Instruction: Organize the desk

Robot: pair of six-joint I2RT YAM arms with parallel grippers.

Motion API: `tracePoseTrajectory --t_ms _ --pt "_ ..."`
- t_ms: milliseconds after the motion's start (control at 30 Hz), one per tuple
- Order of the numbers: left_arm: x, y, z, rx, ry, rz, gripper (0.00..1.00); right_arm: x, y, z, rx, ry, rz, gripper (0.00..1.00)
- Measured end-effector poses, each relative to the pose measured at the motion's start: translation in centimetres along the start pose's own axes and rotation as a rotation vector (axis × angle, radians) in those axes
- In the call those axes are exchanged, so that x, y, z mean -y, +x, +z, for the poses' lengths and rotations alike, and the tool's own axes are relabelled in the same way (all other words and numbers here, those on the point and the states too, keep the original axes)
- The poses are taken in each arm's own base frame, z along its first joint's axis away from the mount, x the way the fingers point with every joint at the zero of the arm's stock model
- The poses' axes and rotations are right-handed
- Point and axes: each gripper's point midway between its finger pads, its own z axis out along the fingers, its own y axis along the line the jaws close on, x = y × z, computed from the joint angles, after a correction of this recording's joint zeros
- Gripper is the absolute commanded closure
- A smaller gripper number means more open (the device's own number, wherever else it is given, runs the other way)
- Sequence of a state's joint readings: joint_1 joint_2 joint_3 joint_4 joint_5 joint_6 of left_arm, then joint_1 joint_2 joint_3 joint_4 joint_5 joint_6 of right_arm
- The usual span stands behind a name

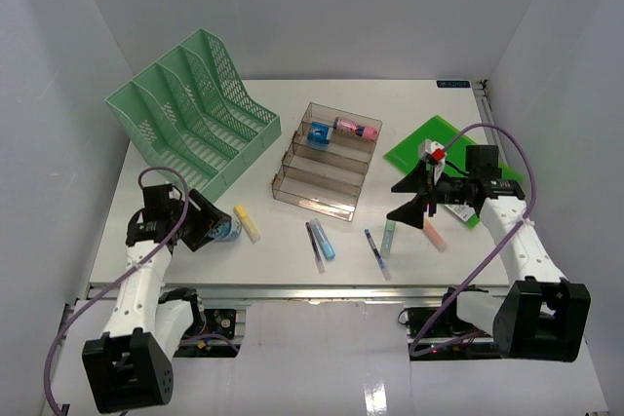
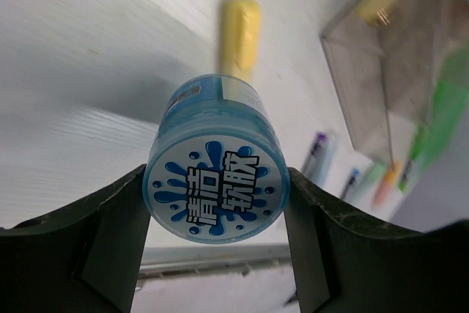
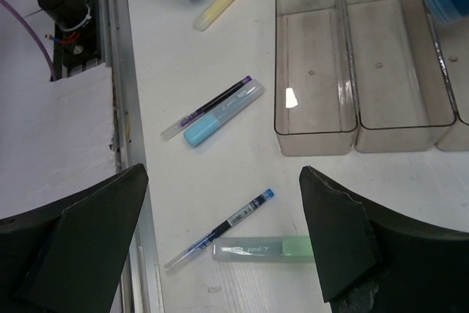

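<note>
At front-left of the white counter (image 1: 292, 258), which runs under both arms, the left jaws pinch a blue jar (image 2: 216, 188) by its sides, printed end face toward the wrist camera. Can't tell if its base touches the counter. The clear tiered tray (image 3: 315, 93) lies far-right of it. The right jaws are spread wide, hovering over a green highlighter (image 3: 260, 248). Its long axis runs jaw to jaw, so a wrist turn looks needed. One end is hidden behind a jaw.

green rack (image 1: 195, 109) beside tiered tray (image 1: 322, 177); blue jar (image 2: 216, 185) just beside yellow highlighter (image 1: 248, 223); green folder (image 1: 414, 148) at far right.
</note>
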State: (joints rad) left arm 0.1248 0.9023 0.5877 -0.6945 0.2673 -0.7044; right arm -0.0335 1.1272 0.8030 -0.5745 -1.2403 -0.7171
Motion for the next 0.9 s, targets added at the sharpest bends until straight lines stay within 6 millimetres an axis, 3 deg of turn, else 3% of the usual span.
tracePoseTrajectory --t_ms 200,400,533,600,733,900 --pt "4.3 5.5 -2.1 -0.182 0.378 0.095 1.00 -2.6 -0.7 2.1 -0.065 -0.114 -0.007 0.10" --pt "11.3 8.2 -6.3 -0.264 0.808 0.272 1.00 -4.9 -2.1 4.7 -0.079 -0.224 0.020 0.10" --pt "16.0 10.5 -8.4 -0.386 1.035 0.346 1.00 -5.9 -1.7 6.7 -0.063 -0.161 -0.089 0.10" --pt "17.4 12.0 -8.0 -0.485 1.079 0.345 1.00 -6.9 -2.6 7.2 -0.026 -0.165 -0.130 0.10" --pt "20.4 13.8 -6.7 -0.613 1.112 0.329 1.00 -6.5 -5.6 7.8 0.054 -0.148 -0.226 0.10" --pt "24.8 14.4 -7.2 -0.624 1.193 0.362 1.00 -6.6 -7.1 8.3 0.084 -0.157 -0.316 0.10"
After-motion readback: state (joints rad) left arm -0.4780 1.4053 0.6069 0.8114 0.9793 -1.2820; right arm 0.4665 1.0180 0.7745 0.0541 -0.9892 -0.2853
